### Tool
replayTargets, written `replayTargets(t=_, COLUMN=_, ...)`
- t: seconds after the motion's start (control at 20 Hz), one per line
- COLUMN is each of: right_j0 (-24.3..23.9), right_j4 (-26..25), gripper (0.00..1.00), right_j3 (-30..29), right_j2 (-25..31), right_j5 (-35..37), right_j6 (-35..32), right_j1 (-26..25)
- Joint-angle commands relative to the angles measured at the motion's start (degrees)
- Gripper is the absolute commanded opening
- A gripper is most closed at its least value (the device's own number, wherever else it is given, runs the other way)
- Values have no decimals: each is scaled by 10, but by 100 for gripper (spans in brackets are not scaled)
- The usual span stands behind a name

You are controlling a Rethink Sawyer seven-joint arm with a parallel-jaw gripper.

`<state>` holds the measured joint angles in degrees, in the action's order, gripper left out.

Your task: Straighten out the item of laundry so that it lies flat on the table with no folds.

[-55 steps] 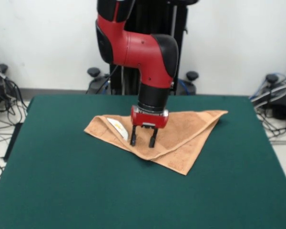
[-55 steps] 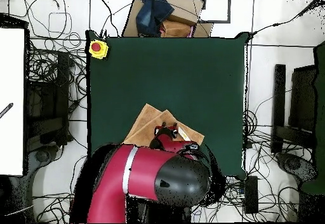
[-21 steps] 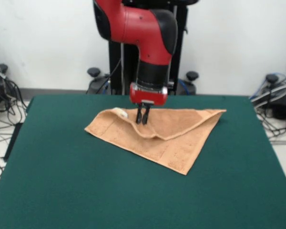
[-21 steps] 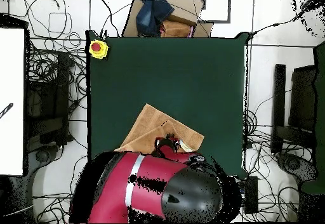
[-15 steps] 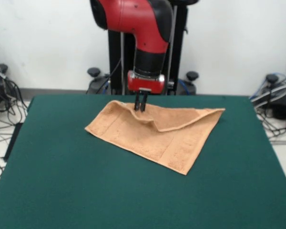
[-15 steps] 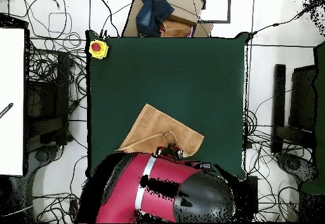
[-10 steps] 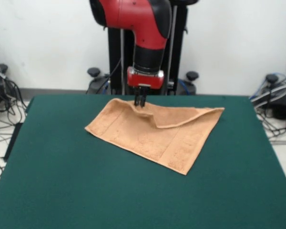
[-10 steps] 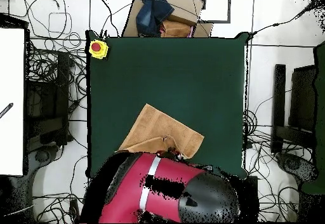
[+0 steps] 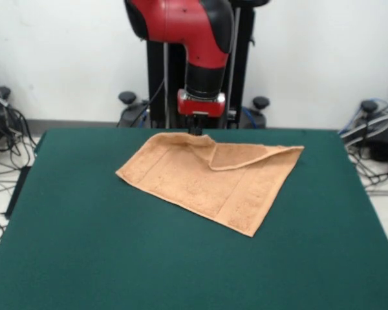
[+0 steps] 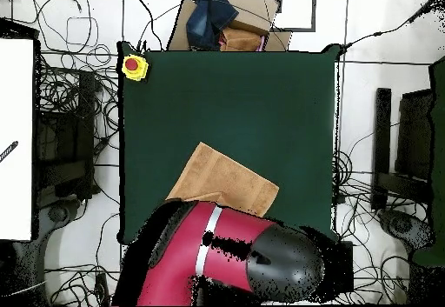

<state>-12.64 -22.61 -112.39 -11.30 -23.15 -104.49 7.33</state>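
The orange-tan towel (image 9: 204, 181) lies spread on the dark green table (image 9: 84, 245), toward its far side. A narrow folded strip runs along the towel's far right edge to the right corner. My gripper (image 9: 195, 132) hangs from the red arm at the towel's far corner, shut on that corner and holding it slightly raised. In the overhead view the towel (image 10: 222, 178) shows as a tilted rectangle near the table's (image 10: 226, 95) bottom edge. The red arm (image 10: 226, 251) covers its lower part and hides the gripper.
A yellow box with a red button (image 10: 134, 66) sits at the table's top left corner in the overhead view. Cardboard and a dark blue cloth (image 10: 222, 21) lie beyond the top edge. Cables cover the floor on both sides.
My gripper closed on the folded-over flap and dragged it toward the table's far edge. The flap has opened out, the towel lies much flatter, and the white tag no longer shows.
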Motion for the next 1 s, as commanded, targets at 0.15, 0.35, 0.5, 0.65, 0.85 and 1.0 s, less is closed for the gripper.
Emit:
replayTargets(t=0.15, right_j0=-4, right_j4=-14, gripper=0, right_j3=20, right_j2=56, right_j5=13, right_j6=-75, right_j1=-58)
replayTargets(t=0.35, right_j0=-20, right_j4=-32, gripper=0, right_j3=-5, right_j2=56, right_j5=27, right_j6=-72, right_j1=-46)
replayTargets(t=0.5, right_j0=-25, right_j4=-42, gripper=0, right_j3=-13, right_j2=55, right_j5=24, right_j6=-73, right_j1=-50)
replayTargets(t=0.65, right_j0=-31, right_j4=-44, gripper=0, right_j3=-5, right_j2=61, right_j5=32, right_j6=-72, right_j1=-58)
replayTargets(t=0.85, right_j0=-33, right_j4=-42, gripper=0, right_j3=-24, right_j2=60, right_j5=48, right_j6=-74, right_j1=-44)
replayTargets(t=1.0, right_j0=-35, right_j4=-41, gripper=0, right_j3=-35, right_j2=58, right_j5=52, right_j6=-75, right_j1=-39)
